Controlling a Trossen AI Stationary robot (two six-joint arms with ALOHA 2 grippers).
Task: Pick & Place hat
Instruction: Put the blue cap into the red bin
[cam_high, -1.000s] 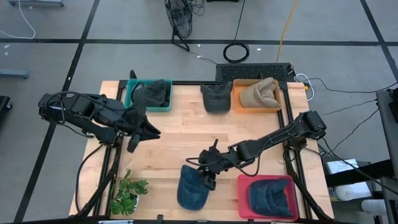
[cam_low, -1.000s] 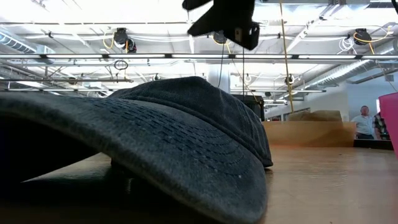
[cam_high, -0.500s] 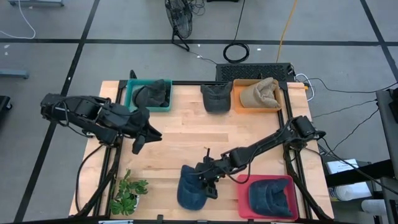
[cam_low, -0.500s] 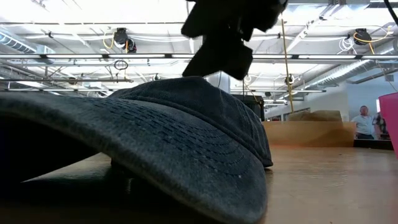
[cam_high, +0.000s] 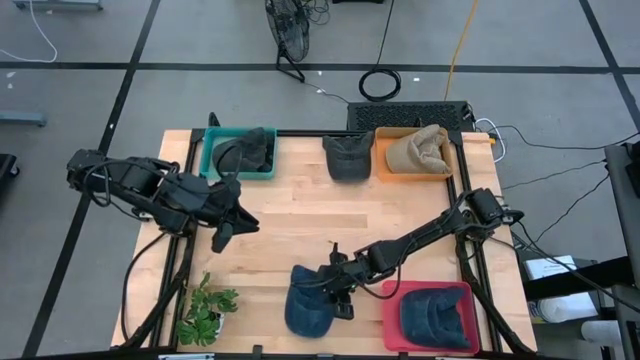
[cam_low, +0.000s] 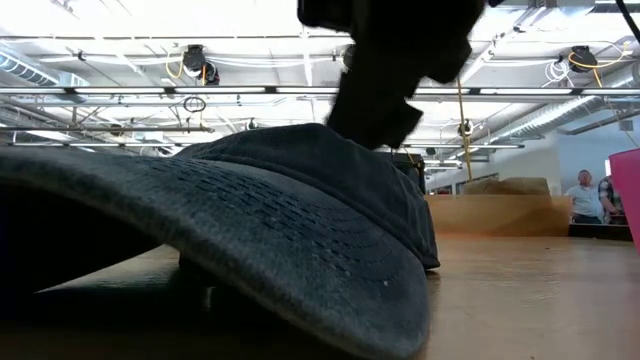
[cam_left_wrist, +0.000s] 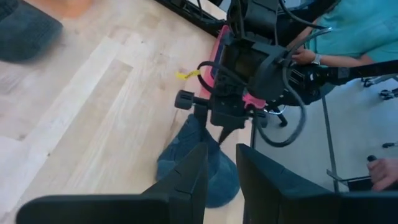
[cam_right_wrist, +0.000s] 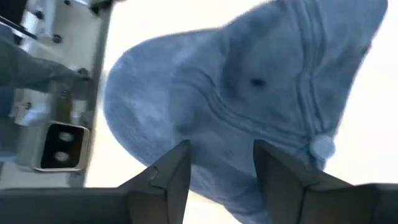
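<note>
A blue hat (cam_high: 305, 308) lies near the table's front edge, its brim (cam_low: 230, 250) toward the low camera and its crown (cam_right_wrist: 261, 81) up. My right gripper (cam_high: 338, 293) stands open right at the crown's top (cam_low: 375, 125), one finger on either side of the crown's near part (cam_right_wrist: 221, 149). My left gripper (cam_high: 232, 222) hangs above the table's left half, open by a narrow gap (cam_left_wrist: 221, 152), with nothing between its fingers; it looks toward the hat (cam_left_wrist: 199, 168). My right gripper comes slanting down from the table's right onto the crown of the blue hat. Whether its fingers (cam_right_wrist: 177, 168) touch the cloth I cannot tell. The hat lies flat on the table.
A red tray (cam_high: 393, 325) with another blue hat stands right of the hat. At the far edge are a teal tray (cam_high: 212, 160) with a dark hat, a loose dark hat (cam_high: 347, 157) and an orange tray (cam_high: 385, 165) with a tan hat. A plant (cam_high: 205, 312) sits front left.
My right gripper has come down and toward the table's near edge, from above the blue hat to the top of its crown, rolling a little. The hat has stayed where it was.
</note>
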